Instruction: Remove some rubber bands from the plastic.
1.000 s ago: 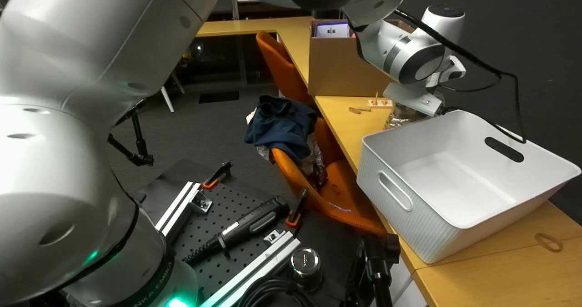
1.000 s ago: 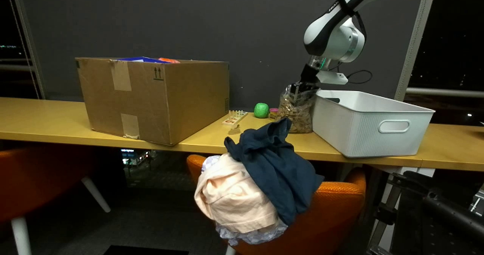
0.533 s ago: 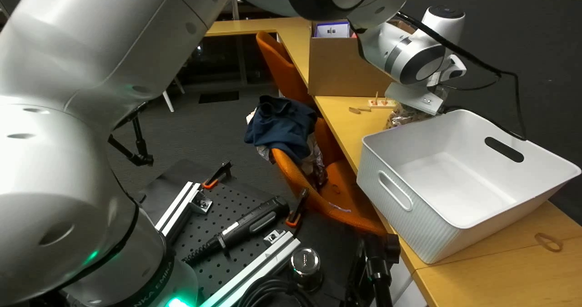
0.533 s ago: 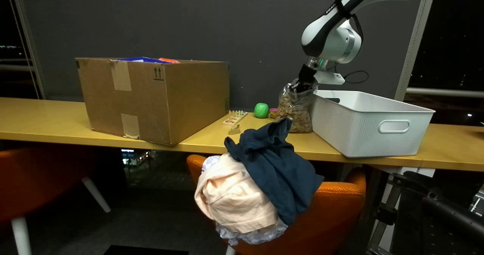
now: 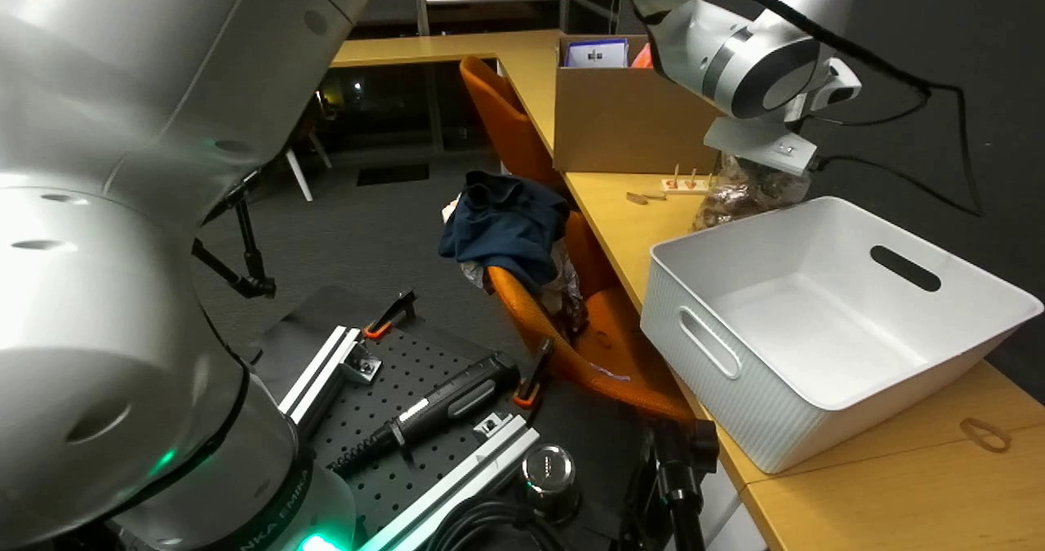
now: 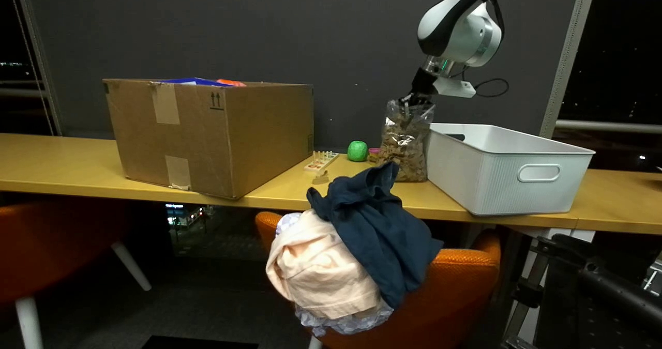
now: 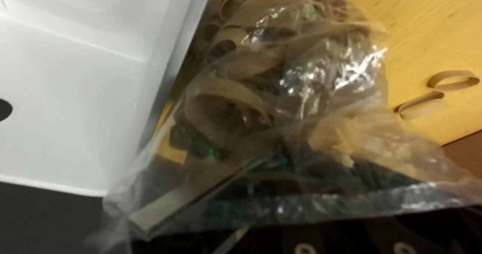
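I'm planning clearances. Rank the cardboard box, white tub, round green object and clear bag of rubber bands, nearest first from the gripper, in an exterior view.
1. Clear bag of rubber bands: the gripper is at its mouth.
2. White tub: picture right, beside the bag.
3. Round green object: picture left.
4. Cardboard box: farther left.

"NKA EMIKA" is curving round the black band (image 5: 282,508) at the foot of the robot arm (image 5: 163,233)! Higher up, in an exterior view, "FRA" is riding its dark stripe (image 6: 454,13). Over on the cardboard box (image 6: 212,137), two arrows (image 6: 215,100) are pointing up above a line. The white card (image 5: 596,55) inside is carrying print too small to read, and a small lit sign (image 6: 174,206) is blurring out.
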### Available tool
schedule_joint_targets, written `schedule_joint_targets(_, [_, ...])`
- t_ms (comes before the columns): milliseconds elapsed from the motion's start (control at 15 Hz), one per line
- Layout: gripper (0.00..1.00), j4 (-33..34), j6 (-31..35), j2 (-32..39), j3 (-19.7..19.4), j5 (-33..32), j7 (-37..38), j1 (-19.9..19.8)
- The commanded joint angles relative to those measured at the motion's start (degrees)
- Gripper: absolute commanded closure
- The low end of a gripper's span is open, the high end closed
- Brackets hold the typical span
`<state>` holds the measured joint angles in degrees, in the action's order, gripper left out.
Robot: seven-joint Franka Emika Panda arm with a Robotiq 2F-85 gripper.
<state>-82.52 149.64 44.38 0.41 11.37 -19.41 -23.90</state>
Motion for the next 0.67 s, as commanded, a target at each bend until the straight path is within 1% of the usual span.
schedule_joint_targets(0, [0.99, -5.53, -0.84, -7.31, -0.97, -1.05, 1.12, 0.49])
schedule_joint_targets(333, [0.99, -8.31, -3.06, -13.88, -4.17, -3.97, 4.14, 2.62])
schedule_joint_targets(600, [0.99, -8.67, -7.65, -19.75, -6.26, -7.30, 7.26, 5.44])
